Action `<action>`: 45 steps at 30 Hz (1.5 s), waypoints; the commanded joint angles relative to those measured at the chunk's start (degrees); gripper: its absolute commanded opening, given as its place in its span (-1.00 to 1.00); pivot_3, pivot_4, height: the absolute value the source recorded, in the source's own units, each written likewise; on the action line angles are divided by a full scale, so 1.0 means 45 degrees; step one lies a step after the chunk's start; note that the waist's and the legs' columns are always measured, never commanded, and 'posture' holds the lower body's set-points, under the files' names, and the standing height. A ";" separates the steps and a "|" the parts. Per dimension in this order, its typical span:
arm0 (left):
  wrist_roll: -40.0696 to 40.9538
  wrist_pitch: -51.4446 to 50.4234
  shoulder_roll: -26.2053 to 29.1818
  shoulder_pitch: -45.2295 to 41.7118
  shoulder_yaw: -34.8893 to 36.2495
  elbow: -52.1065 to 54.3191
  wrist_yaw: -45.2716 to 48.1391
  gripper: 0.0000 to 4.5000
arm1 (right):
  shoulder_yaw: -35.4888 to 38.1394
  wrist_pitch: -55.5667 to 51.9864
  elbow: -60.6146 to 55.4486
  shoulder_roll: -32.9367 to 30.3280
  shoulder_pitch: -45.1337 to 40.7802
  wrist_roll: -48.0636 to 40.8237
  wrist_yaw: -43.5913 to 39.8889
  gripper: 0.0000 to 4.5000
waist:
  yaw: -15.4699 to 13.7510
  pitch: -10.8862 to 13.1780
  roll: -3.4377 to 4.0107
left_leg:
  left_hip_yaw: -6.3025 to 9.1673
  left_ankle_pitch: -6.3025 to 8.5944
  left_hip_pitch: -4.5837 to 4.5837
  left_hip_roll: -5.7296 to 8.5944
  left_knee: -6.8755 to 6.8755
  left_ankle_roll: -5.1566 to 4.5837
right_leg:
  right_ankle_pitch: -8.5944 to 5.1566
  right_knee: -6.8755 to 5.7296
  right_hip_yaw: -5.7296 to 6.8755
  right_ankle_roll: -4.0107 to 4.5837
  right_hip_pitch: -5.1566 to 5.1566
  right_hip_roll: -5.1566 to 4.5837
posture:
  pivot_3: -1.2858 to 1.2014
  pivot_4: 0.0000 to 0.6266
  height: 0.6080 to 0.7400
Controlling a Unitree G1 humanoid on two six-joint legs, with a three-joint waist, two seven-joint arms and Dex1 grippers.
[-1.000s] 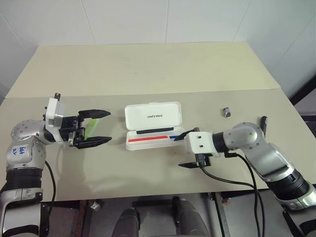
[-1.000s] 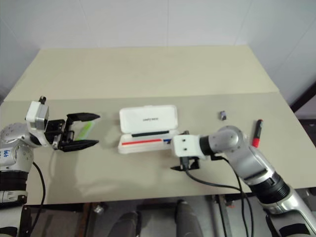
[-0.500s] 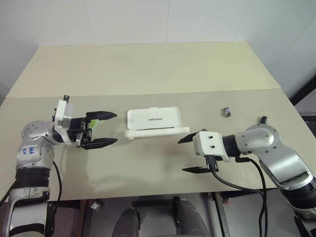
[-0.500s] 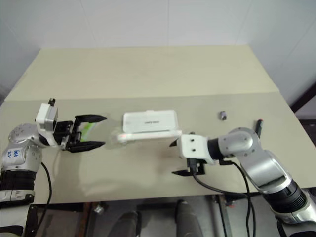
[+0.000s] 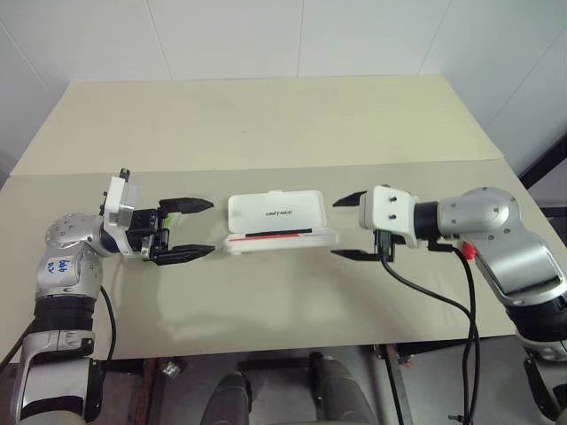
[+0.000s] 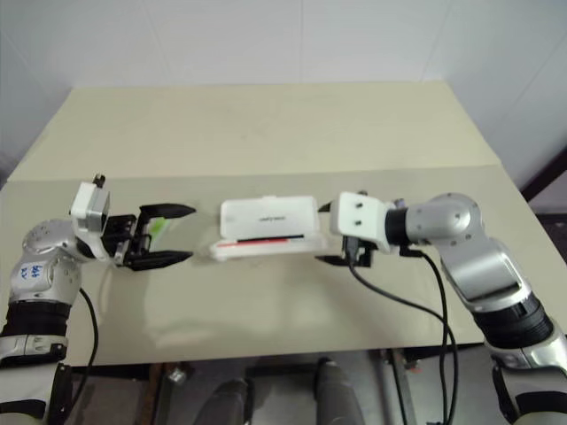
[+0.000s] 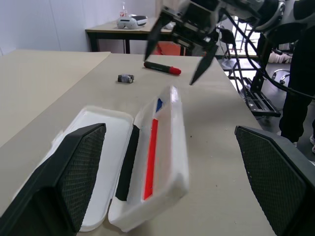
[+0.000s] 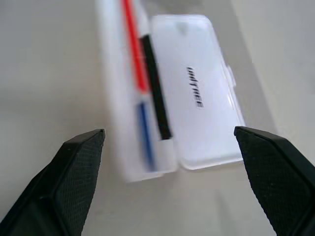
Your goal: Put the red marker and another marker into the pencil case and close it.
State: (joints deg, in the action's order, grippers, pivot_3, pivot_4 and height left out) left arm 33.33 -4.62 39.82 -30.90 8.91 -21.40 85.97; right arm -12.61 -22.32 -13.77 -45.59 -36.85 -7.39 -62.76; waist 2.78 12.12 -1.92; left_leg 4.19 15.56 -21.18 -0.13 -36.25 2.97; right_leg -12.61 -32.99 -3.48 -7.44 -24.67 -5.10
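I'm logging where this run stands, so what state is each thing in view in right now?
pencil case: open, lid laid back, no marker inside.
red marker: capped, lying on the table beyond the right gripper.
lime-green marker: lying on the table by the left gripper, not held.
left gripper: open, empty.
right gripper: open, empty, at the case's end.
small grey object: lying loose on the table.

Left hand (image 5: 188, 228) and right hand (image 5: 348, 227) face each other, fingers spread wide.
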 commanded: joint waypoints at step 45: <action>-0.0136 0.0272 -0.0443 0.0227 -0.0178 0.0519 0.0377 1.00 | 0.2588 -0.2002 0.0257 -0.2247 0.0938 0.0025 0.0469 0.98 | -0.0270 0.0002 0.0004 | -0.0001 0.0020 -0.0006 -0.0002 -0.0014 -0.0001 | -0.0005 0.0009 0.0005 0.0009 0.0006 -0.0002 | 0.03 -0.52 1.00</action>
State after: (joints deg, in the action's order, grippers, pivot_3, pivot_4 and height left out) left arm 32.35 -4.05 37.95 -29.64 7.85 -20.82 85.95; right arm -3.51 -30.38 -13.56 -54.55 -31.45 -8.05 -62.32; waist 1.57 12.13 -1.90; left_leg 4.18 15.65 -21.22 -0.13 -36.31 2.96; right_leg -12.63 -32.95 -3.45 -7.40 -24.65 -5.11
